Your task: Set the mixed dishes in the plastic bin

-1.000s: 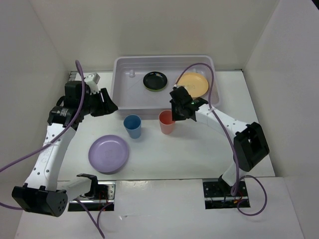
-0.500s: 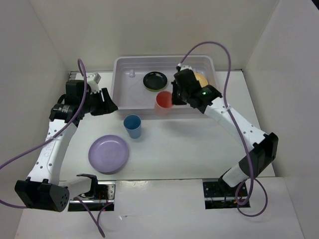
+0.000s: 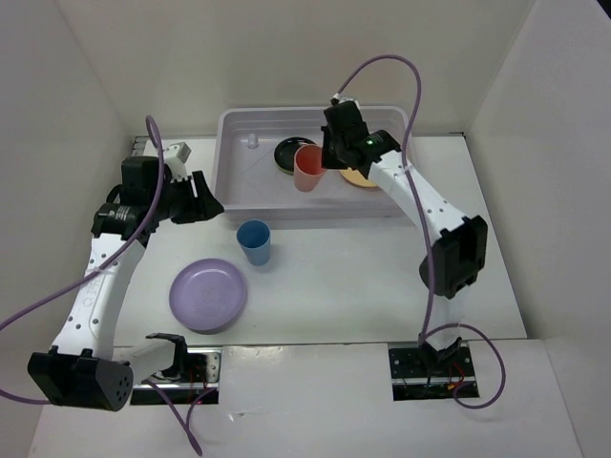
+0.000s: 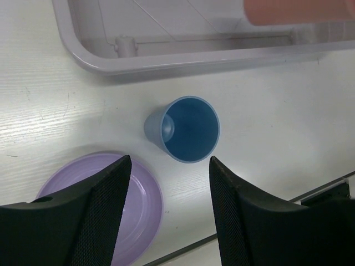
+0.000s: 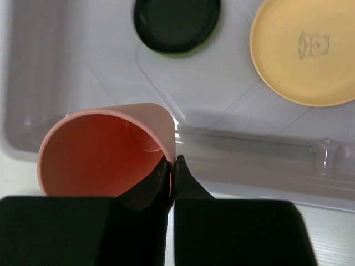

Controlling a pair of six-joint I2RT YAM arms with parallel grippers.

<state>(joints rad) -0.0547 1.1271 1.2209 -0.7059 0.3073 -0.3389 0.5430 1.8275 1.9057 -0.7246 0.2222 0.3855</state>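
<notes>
Count: two cups, four plates, one bin.

- Large pale grey-lavender translucent plastic bin (image 3: 315, 113) sits at the table's (image 3: 363, 286) 12 o'clock.
- Inside it, a small black plastic plate (image 5: 176, 22) lies on a small lime-green plate (image 5: 177, 52), of which only the rim shows. A large yellow-orange plate (image 5: 304, 50) lies at their 3 o'clock.
- On the table, a blue plastic cup (image 3: 254, 240) stands upright, with a large lavender plate (image 3: 208, 294) at its 7 o'clock.
- Left gripper (image 4: 169, 160) is spread above the blue cup.
- Right gripper (image 5: 172, 166) is pinching the wall of the coral-red plastic cup (image 5: 105, 149).

Change: a second ago the coral-red cup stood on the table beside the blue one. It now hangs over the bin.
</notes>
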